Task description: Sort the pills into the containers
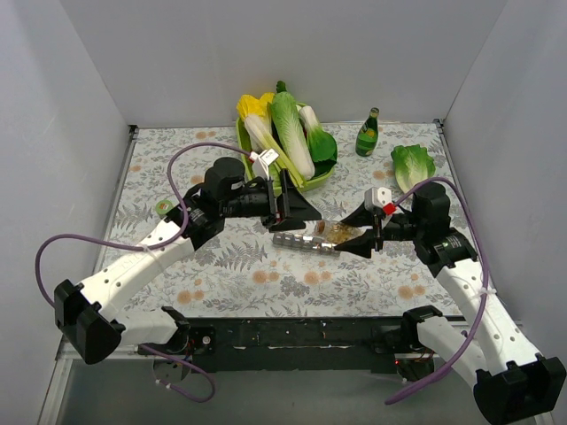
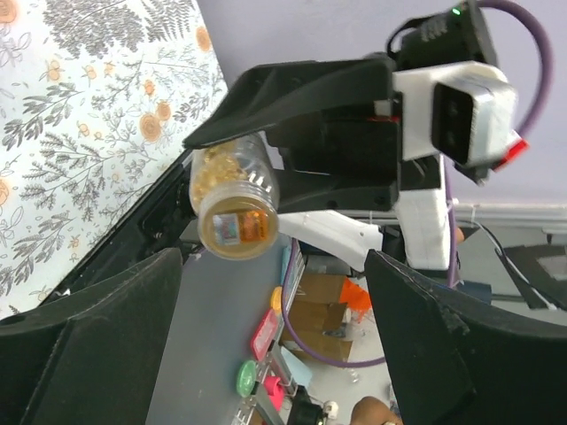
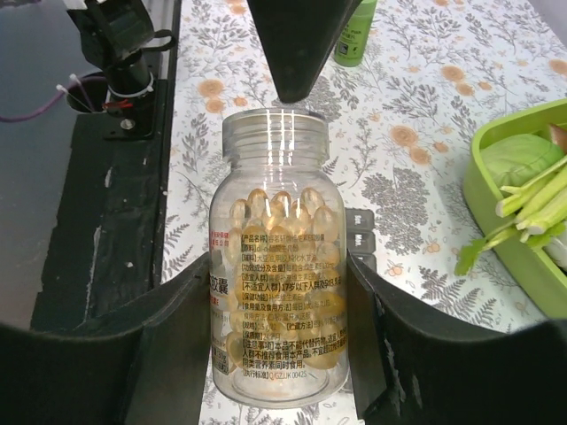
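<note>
A clear pill bottle (image 3: 279,292) full of amber capsules is gripped between the fingers of my right gripper (image 3: 279,341), held on its side well above the table (image 1: 337,232). Its neck points toward my left gripper (image 1: 288,209), which is open and empty, one fingertip (image 3: 299,53) close to the neck. In the left wrist view the bottle (image 2: 235,199) hangs between the right gripper's black fingers, beyond my wide-apart left gripper (image 2: 275,341). The silvery-grey containers strip (image 1: 299,241) lies on the table below and left of the bottle, and it shows partly behind the bottle (image 3: 359,241).
A green tray (image 1: 323,173) of vegetables stands at the back centre, close behind the left gripper. A green bottle (image 1: 368,135) and a lettuce leaf (image 1: 414,166) are at the back right. A small green can (image 1: 165,207) sits at the left.
</note>
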